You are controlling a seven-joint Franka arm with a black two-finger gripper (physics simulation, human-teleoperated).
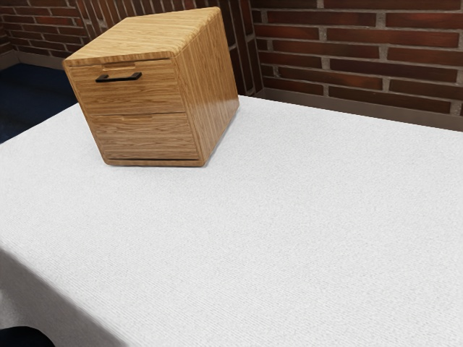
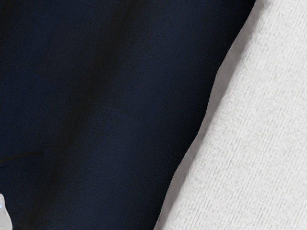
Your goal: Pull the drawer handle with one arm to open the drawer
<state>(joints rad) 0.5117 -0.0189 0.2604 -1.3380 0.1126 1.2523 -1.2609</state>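
1. Wood-grain cabinet (image 1: 195, 79) stands on a white table (image 1: 289, 217), at the far end toward the exterior view's left, turned so that its front and one side both face the camera.
2. Two drawers make up the front, one above the other. The top drawer (image 1: 126, 92) carries a black bar handle (image 1: 119, 76), set level near its upper edge; the lower drawer (image 1: 145, 130) has plain wood across its face.
3. Both drawer fronts sit flush with the cabinet's face, so the top drawer is shut and the handle untouched.
4. Red brick wall (image 1: 362, 50) runs behind the table on the far side, and dark blue floor (image 1: 29, 94) lies beyond the table's left edge.
5. From the wrist camera, the table's cloth edge (image 2: 259, 158) crosses on a slant, with the dark blue floor (image 2: 96, 96) beside it, so the hand looks down past the table's rim, well apart from the cabinet.
6. How far the gripper is open, and whether it has hold of anything, cannot be told.
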